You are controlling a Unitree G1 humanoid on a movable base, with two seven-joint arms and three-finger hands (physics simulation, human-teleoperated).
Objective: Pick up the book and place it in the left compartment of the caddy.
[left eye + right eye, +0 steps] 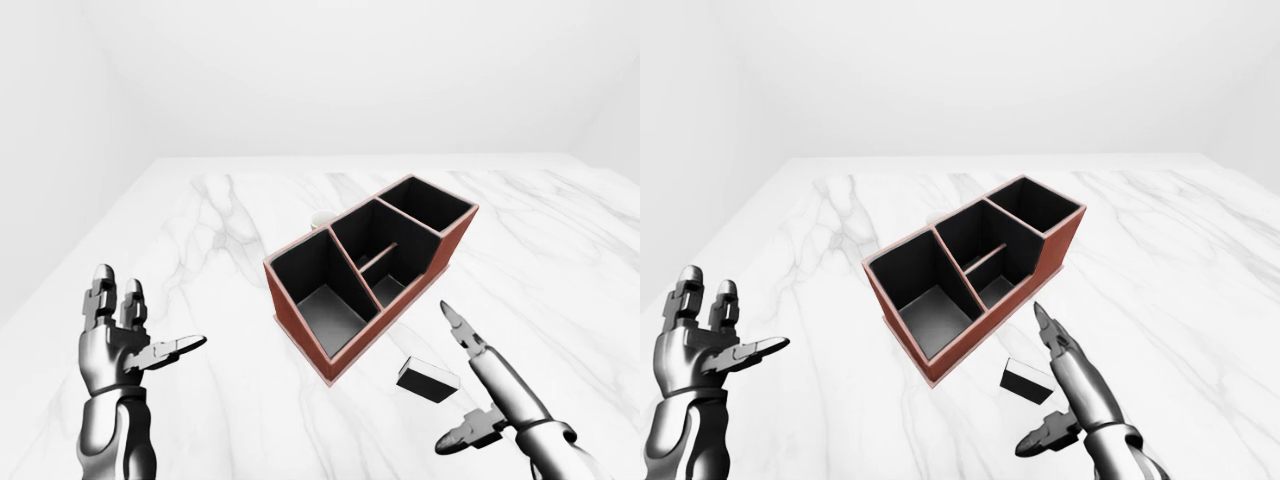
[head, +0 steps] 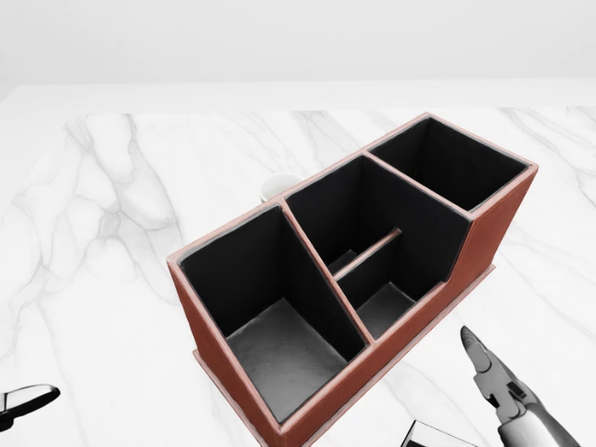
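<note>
The right hand (image 1: 478, 390), fingers spread, hovers at three o'clock of the small book (image 1: 428, 379); it should probably descend squarely before pinching, clear of the caddy (image 1: 330, 350).

Shiny chrome three-finger left hand (image 1: 120, 335) raised at lower left of the left-eye view, two fingers upright, thumb jutting rightward, open. Chrome three-finger right hand (image 1: 480, 385) at lower right, fingers spread, one pointing up-left, thumb low, grasping nothing.
</note>
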